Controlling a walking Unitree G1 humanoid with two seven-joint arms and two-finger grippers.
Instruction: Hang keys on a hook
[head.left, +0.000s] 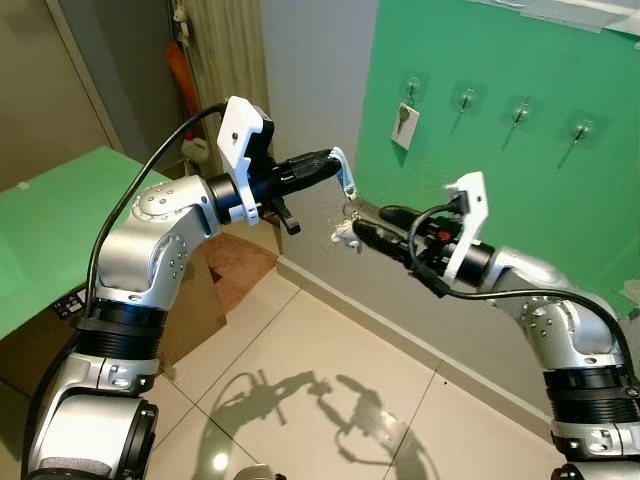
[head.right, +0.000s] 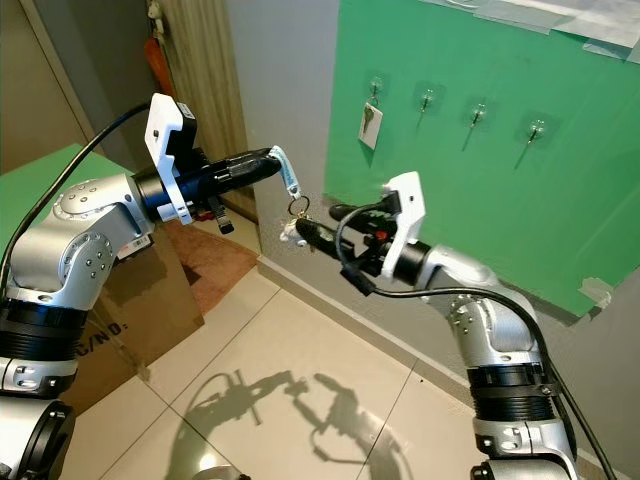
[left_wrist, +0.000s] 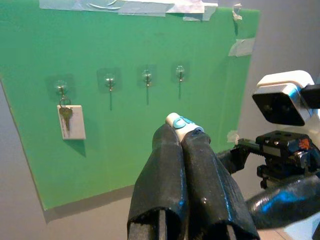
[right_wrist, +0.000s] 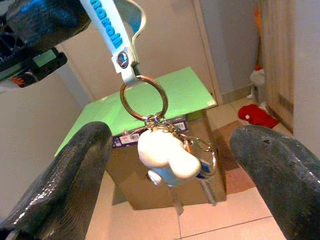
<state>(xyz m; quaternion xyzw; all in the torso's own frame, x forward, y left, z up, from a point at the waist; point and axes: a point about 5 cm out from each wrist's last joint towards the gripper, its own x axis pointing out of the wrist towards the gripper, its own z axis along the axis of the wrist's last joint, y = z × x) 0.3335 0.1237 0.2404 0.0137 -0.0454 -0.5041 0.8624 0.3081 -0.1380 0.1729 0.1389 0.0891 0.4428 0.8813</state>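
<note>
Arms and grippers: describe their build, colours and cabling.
Both arms are silver metal with black ribbed joint bands. The left gripper and right gripper each have two long black fingers behind a white wrist camera bracket. Black cables loop from wrists to upper arms.

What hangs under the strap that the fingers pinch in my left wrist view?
Observer: From the strap held by the left gripper hangs a key ring with a white charm and keys.
Operator: Is the right gripper holding it?
Observer: No. The right gripper is open, one finger on each side of the bunch.
Operator: Is it at the hooks?
Observer: No. It hangs before the grey wall, left of the green board and lower than the hooks.
</note>
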